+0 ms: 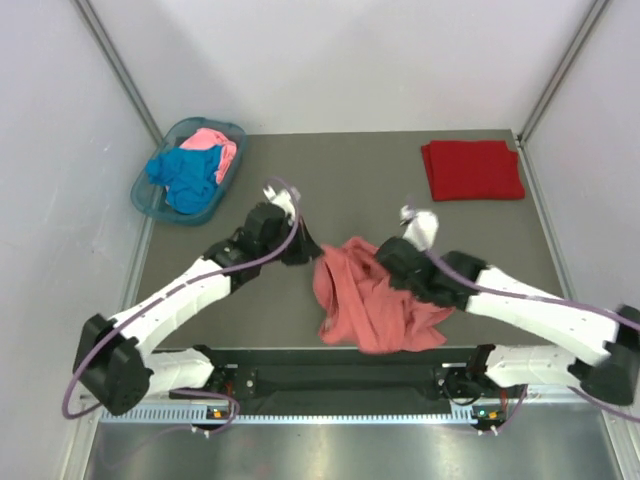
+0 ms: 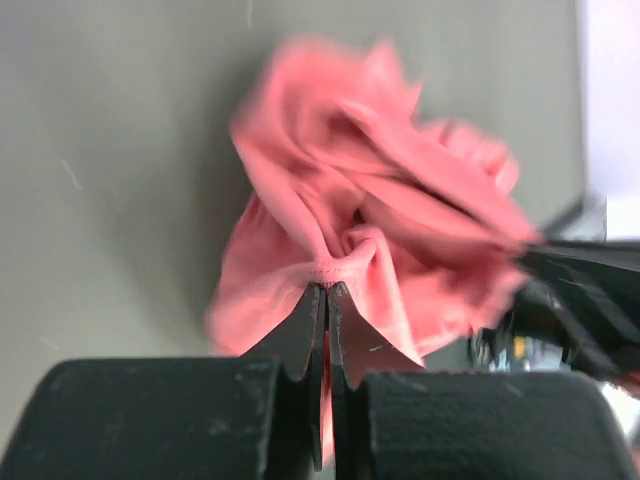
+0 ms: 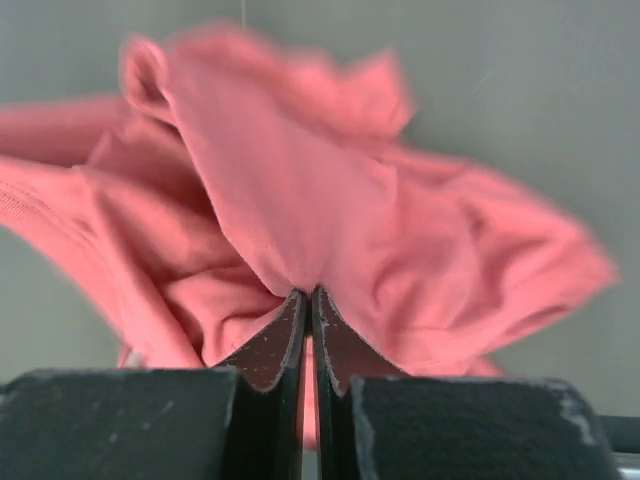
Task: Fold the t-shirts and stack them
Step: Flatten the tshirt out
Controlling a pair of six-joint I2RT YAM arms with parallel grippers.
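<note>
A crumpled salmon-coral t-shirt point(image 1: 365, 300) lies bunched near the table's front middle. My left gripper point(image 1: 312, 252) is shut on its upper left edge; the wrist view shows cloth point(image 2: 340, 250) pinched between the closed tips point(image 2: 327, 290). At the shirt's upper right my right gripper point(image 1: 385, 262) is shut on a fold point(image 3: 300, 200), with fabric caught between its tips point(image 3: 307, 293). A dark red t-shirt point(image 1: 472, 169) lies folded at the back right. In the teal basket point(image 1: 150, 195) at the back left sit a bright blue t-shirt point(image 1: 188, 175) and a light pink one point(image 1: 214, 143).
Grey walls with metal posts close in the table on three sides. The arm bases and a black rail point(image 1: 340, 380) run along the near edge.
</note>
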